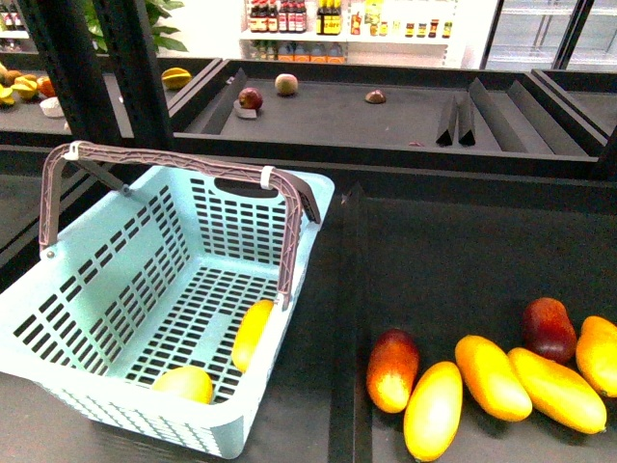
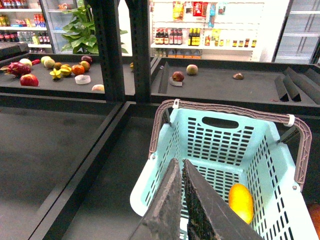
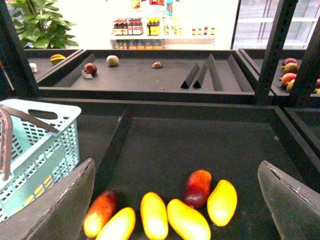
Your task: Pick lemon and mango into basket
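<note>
You see the basket [image 1: 116,318] at the table's front left, holding the mango [image 1: 253,333] against its right wall and the lemon [image 1: 183,383] at its front wall. Above the basket, your left hand [image 2: 181,167] is clenched with nothing between its fingers. Your right hand [image 3: 175,200] is released, spread wide over the loose mangoes [image 3: 187,220].

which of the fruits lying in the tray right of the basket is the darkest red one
The dark-red mango lying behind the row, between the two rightmost yellow-orange mangoes. It is deep maroon almost all over, while the red-orange mango at the row's left end fades to orange-yellow.
</note>
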{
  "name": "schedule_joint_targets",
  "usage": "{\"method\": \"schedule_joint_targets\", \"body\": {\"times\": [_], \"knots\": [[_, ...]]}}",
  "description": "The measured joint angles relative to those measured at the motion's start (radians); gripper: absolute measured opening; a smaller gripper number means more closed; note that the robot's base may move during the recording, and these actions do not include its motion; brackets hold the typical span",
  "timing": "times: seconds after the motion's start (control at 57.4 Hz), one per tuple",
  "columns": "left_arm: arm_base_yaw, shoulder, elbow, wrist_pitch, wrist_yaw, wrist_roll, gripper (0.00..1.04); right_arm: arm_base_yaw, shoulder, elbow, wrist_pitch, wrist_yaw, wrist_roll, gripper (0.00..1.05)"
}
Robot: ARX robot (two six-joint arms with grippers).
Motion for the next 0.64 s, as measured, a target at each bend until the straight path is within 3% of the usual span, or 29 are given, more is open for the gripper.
{"method": "schedule_joint_targets", "body": {"times": [0.279,0.645], "knots": [[0.000,0.000,0.000,0.000,0.000,-0.001,0.05,0.000,0.000,0.000,0.000,0.000,0.000,0.96],[0.000,0.000,0.000,0.000,0.000,0.000,0.80,0.000,0.000,0.000,0.000,0.000,0.000,0.96]]}}
